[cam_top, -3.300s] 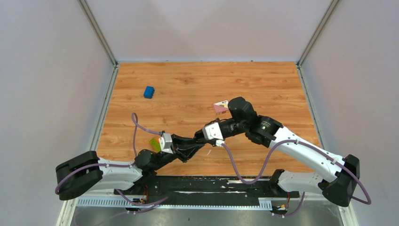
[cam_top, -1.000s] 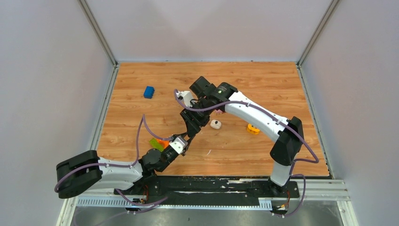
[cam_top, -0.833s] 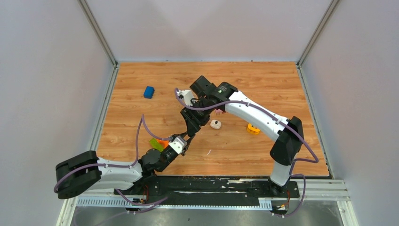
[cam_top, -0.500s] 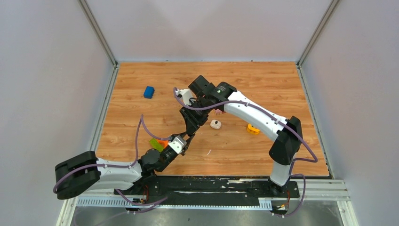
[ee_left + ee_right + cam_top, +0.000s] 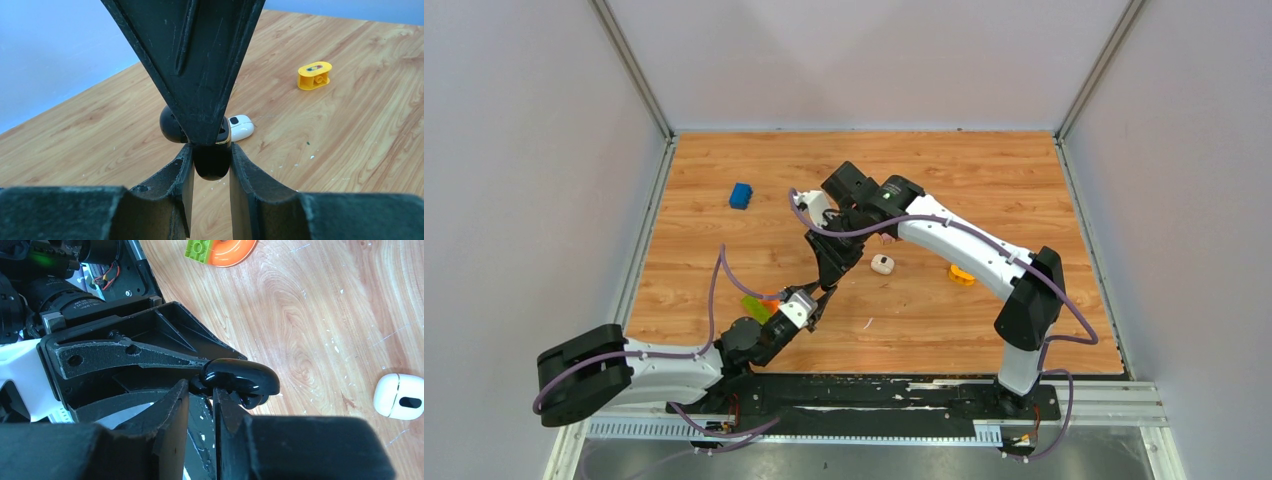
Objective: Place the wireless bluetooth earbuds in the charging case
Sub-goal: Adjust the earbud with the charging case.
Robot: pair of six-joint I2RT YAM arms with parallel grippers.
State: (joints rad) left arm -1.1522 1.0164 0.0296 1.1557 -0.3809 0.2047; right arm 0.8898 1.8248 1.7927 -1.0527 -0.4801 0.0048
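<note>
Overhead and wrist views show two robot arms meeting low over a wooden table [image 5: 1024, 180]. A white charging case [image 5: 882, 264] lies flat on the wood, rounded like a pebble, with a dark oval on its face. Just left of the case, the left gripper [image 5: 210, 156] and the right gripper [image 5: 201, 390] meet tip to tip. Both are narrowed around one small, glossy black earbud [image 5: 242, 377]. The left fingers pinch its lower end from either side. The right fingers, nearly together, grip it from above. The earbud is held clear of the wood, near the case but not touching it, and a thin gold band shows on it. A yellow toy block lies right of the case, well apart. Left of the case, past the grippers, a green block [image 5: 200, 247] rests against an orange piece [image 5: 230, 249]. A blue block [image 5: 741, 195] sits further left and further back.
</note>
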